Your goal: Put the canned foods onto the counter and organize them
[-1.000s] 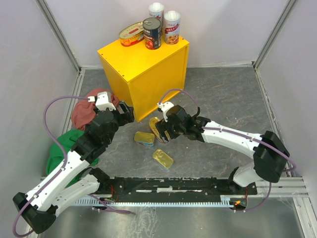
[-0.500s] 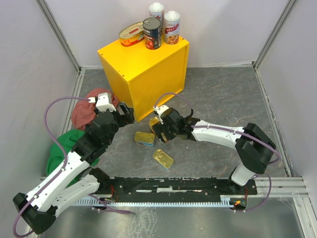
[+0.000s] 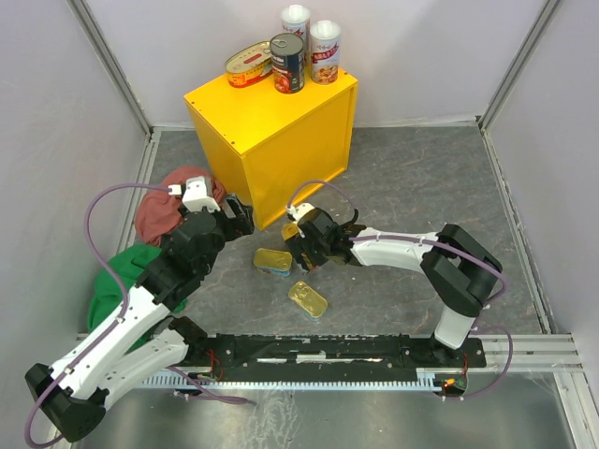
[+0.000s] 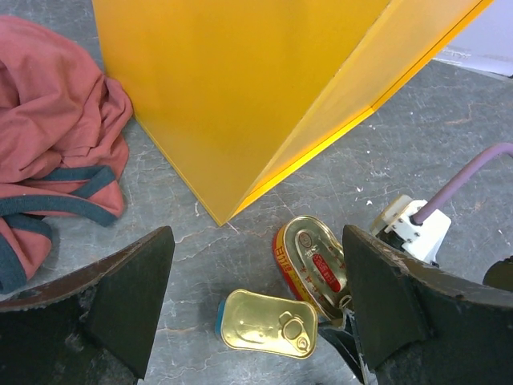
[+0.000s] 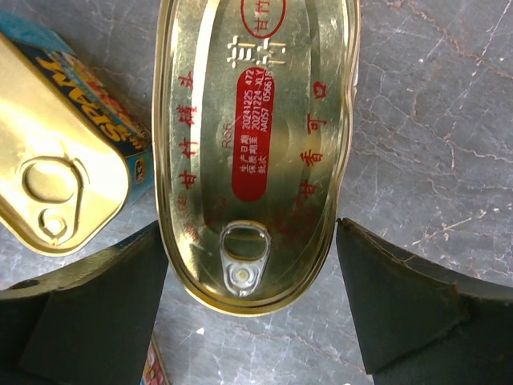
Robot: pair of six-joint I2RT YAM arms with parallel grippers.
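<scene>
Centrally, the oval gold tin shows red lettering.

A red cloth lies crumpled on the grey stone-patterned tabletop, close to its left edge. The left wrist view shows its soft folds and a dark teal band running along the hem. A green cloth sits bunched just on the near side of the red cloth, partly hidden; whether the two touch cannot be told. A pale wall rises just left of the red cloth. A ribbed metal rail runs well to its right and nearer.
</scene>
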